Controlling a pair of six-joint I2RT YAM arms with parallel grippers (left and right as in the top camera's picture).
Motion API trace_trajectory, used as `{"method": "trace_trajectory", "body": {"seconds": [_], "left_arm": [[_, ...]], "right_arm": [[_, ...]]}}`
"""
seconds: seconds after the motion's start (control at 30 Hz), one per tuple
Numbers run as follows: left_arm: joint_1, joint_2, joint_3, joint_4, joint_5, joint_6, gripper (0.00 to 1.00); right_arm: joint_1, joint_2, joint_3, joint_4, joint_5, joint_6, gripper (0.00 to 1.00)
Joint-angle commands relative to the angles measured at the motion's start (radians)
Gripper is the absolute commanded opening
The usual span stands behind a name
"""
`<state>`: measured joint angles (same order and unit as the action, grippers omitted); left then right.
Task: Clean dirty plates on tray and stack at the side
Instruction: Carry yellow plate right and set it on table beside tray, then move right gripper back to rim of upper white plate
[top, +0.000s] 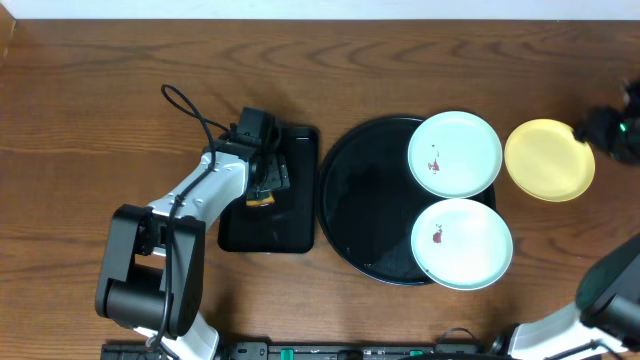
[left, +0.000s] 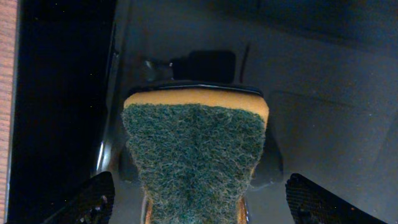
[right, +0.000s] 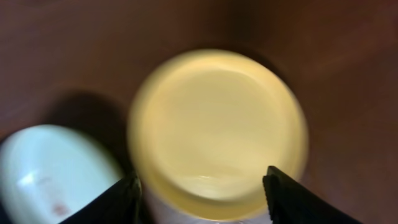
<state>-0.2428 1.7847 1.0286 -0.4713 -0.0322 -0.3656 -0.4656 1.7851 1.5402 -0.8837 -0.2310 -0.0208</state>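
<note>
Table (top: 100, 80): brown wood grain.
Round tray (top: 360, 200), centre: far pale plate (top: 455, 153) and near pale plate (top: 462, 243) on its right half, each red-smeared.
Yellow plate (top: 548, 160): bare table, just right of the tray.
Small tray (top: 290, 225), left: sponge (left: 196, 149).
Left claw (left: 205, 202): apart, astride the sponge.
Right claw (right: 208, 199): apart, over the yellow plate.

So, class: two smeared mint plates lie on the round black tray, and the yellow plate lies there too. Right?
Not quite. The overhead view shows the yellow plate on the bare wooden table beside the round black tray, not on it. The two smeared mint plates do lie on it.
</note>
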Motion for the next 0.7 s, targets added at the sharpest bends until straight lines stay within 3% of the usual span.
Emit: {"method": "trace_trajectory", "body": {"seconds": [0.0, 0.3, 0.4, 0.67], "left_arm": [[0.004, 0.005, -0.004, -0.005, -0.009, 0.005, 0.89], [0.004, 0.005, -0.004, -0.005, -0.009, 0.005, 0.89], [0.004, 0.005, -0.004, -0.005, -0.009, 0.005, 0.89], [0.004, 0.005, -0.004, -0.005, -0.009, 0.005, 0.89]], "right_arm": [[0.121, -0.002, 0.001, -0.028, -0.042, -0.104, 0.61], [0.342, 0.07, -0.051, -0.057, 0.3, -0.062, 0.57], [0.372, 0.084, -0.071, -0.04, 0.305, -0.062, 0.58], [0.366, 0.098, -0.149, 0.023, 0.294, -0.029, 0.48]]}}
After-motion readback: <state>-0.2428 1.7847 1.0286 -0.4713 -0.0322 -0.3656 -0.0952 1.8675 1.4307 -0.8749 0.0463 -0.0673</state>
